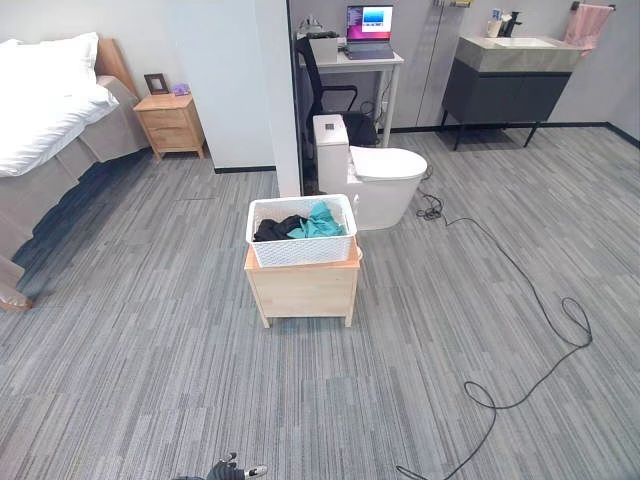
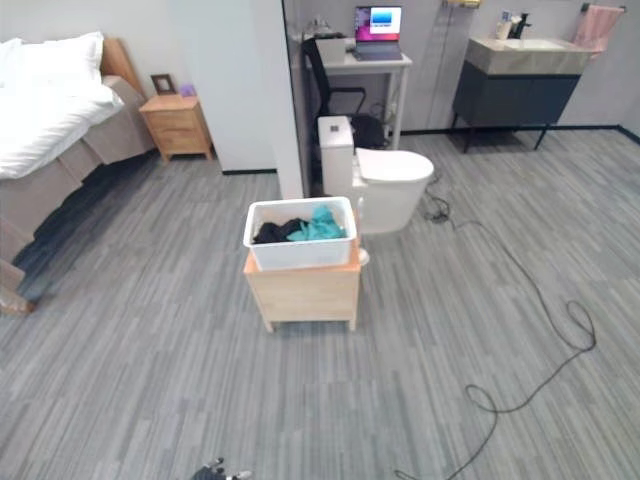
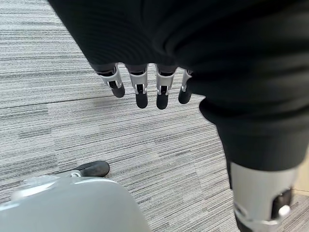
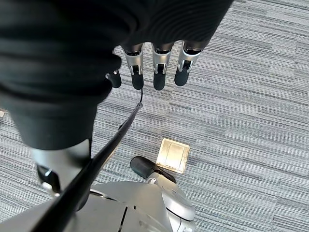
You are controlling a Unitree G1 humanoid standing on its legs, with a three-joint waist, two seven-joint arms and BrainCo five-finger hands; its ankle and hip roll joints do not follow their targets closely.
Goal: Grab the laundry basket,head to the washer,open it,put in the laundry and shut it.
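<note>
The white laundry basket (image 1: 301, 232) stands on a low wooden stand (image 1: 304, 288) in the middle of the carpeted room, some way ahead of me. Dark and teal clothes (image 1: 310, 222) lie heaped inside it. My left hand (image 3: 140, 90) hangs over the grey carpet with its fingers straight and nothing in them. On the other side my right hand (image 4: 159, 73) also hangs down over the carpet, fingers relaxed and empty. Both hands are far from the basket.
A white toilet (image 1: 372, 176) sits just behind the basket, beside a wall end (image 1: 280, 90). A bed (image 1: 50, 120) and bedside cabinet (image 1: 172, 124) are far left; a desk with laptop (image 1: 368, 40) and a dark vanity (image 1: 510, 75) are at the back. A metal floor plate (image 4: 174, 155) lies near my feet.
</note>
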